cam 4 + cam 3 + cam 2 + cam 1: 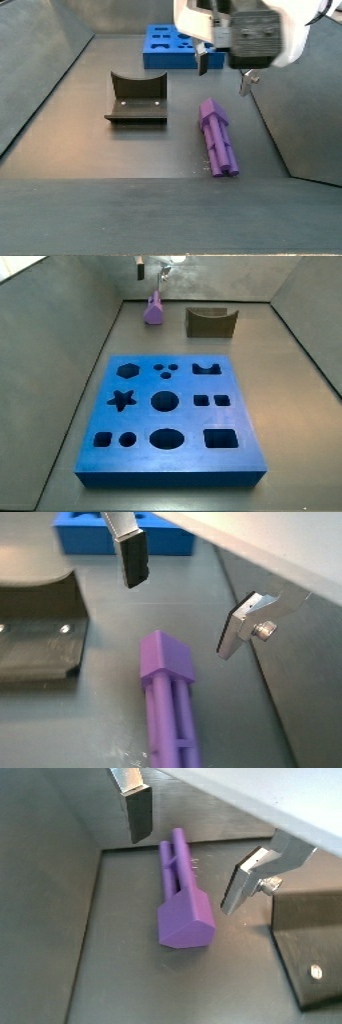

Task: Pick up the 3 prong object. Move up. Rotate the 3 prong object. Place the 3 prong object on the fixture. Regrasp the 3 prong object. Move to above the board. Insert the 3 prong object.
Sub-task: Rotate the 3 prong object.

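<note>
The 3 prong object (185, 903) is a light-purple elongated piece lying flat on the grey floor, and it shows in both wrist views (170, 697) and both side views (154, 311) (218, 135). My gripper (185, 873) is open and empty. It hangs above the piece, with one finger on each side and neither touching it. The gripper also shows in the wrist view (181, 620) and in both side views (223, 80) (151, 278). The dark fixture (136, 97) with a notched top stands beside the piece (210, 322). The blue board (167, 416) lies apart from both.
Grey walls (74, 316) enclose the floor on the sides, and one runs close by the piece (301, 120). The fixture shows in both wrist views (314, 943) (40, 632). A corner of the board shows in a wrist view (127, 537).
</note>
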You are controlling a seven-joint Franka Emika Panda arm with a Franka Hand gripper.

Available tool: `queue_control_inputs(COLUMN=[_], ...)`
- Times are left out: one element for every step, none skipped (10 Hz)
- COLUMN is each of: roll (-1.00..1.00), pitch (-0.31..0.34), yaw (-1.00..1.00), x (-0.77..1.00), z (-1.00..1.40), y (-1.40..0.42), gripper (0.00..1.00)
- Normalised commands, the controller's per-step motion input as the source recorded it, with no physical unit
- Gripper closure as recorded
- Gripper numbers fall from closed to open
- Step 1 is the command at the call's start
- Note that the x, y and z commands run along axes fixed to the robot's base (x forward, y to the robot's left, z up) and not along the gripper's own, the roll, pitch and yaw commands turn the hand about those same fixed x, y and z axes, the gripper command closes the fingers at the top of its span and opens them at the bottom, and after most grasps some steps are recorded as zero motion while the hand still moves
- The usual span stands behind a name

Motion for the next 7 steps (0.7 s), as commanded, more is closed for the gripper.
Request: queue_control_inputs(roll=[0.01, 0.01, 0.01, 0.01, 0.01, 0.01, 0.02], pitch=[-0.007, -0.007, -0.008, -0.009, -0.01, -0.011, -0.013], yaw=[1.0, 1.0, 1.0, 1.0, 1.0, 1.0, 1.0], x=[0.03, 0.03, 0.03, 0.03, 0.03, 0.03, 0.03], z=[-0.03, -0.03, -0.03, -0.03, -0.03, -0.03, -0.03], y=[0.0, 0.0, 0.0, 0.0, 0.0, 0.0, 0.0], gripper=[0.0, 0.0, 0.0, 0.0, 0.0, 0.0, 0.0])
